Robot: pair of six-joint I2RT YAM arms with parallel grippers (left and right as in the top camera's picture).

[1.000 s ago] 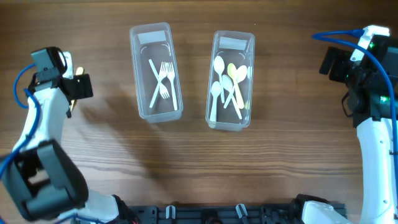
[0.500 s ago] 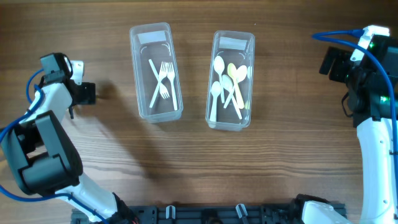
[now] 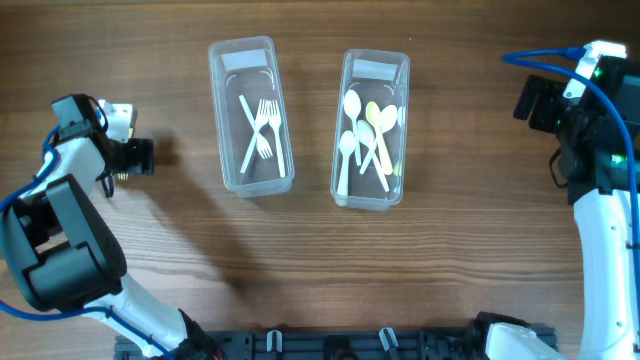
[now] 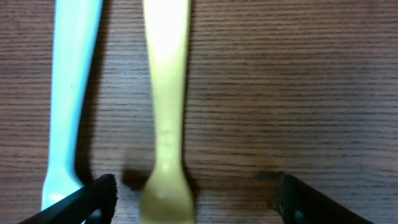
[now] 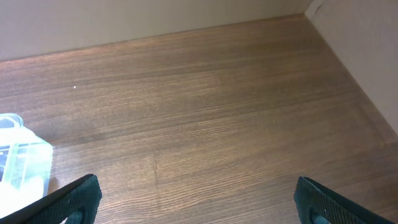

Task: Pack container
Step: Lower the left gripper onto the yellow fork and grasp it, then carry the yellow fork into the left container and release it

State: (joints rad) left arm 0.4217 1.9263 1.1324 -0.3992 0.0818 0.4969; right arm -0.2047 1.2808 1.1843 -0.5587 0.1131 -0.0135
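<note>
Straddling the yellow utensil (image 4: 166,93) handle with left gripper (image 4: 193,186) jaws spread, presumably lined up for a pinch, leaving the pale blue utensil (image 4: 71,81) just outside one jaw. Hanging right gripper (image 5: 196,199) likewise spread, nothing between, well apart from both.

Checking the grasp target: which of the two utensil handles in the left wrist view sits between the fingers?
The yellow handle; the pale blue handle lies off to one side.
</note>
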